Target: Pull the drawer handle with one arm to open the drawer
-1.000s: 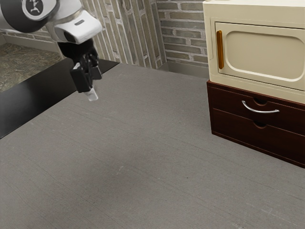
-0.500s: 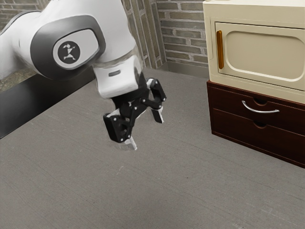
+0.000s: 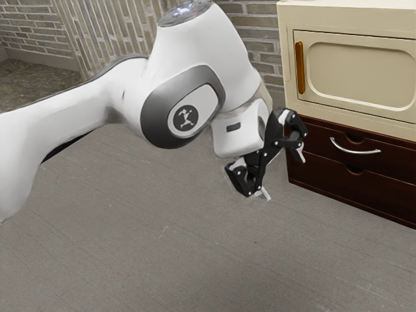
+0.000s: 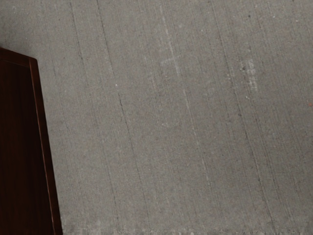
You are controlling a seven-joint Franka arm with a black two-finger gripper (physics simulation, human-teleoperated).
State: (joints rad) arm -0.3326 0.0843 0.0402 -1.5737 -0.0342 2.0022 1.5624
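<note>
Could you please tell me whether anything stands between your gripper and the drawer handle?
Nothing visible does: my open gripper hangs to the exterior view's left of the silver handle, and I see no object between them.

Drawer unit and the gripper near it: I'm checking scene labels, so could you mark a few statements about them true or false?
1. The gripper is open, with its fingers apart. True.
2. The silver handle is fixed to the lower drawer. False: it is on the upper drawer.
3. The cream cabinet stands on top of the dark wooden drawer unit. True.
4. The upper drawer is pulled well out. False: it is shut.
5. The orange-brown handle on the cabinet door runs upright. True.
6. The gripper is holding the silver handle. False: it is short of it, with nothing between its fingers.
</note>
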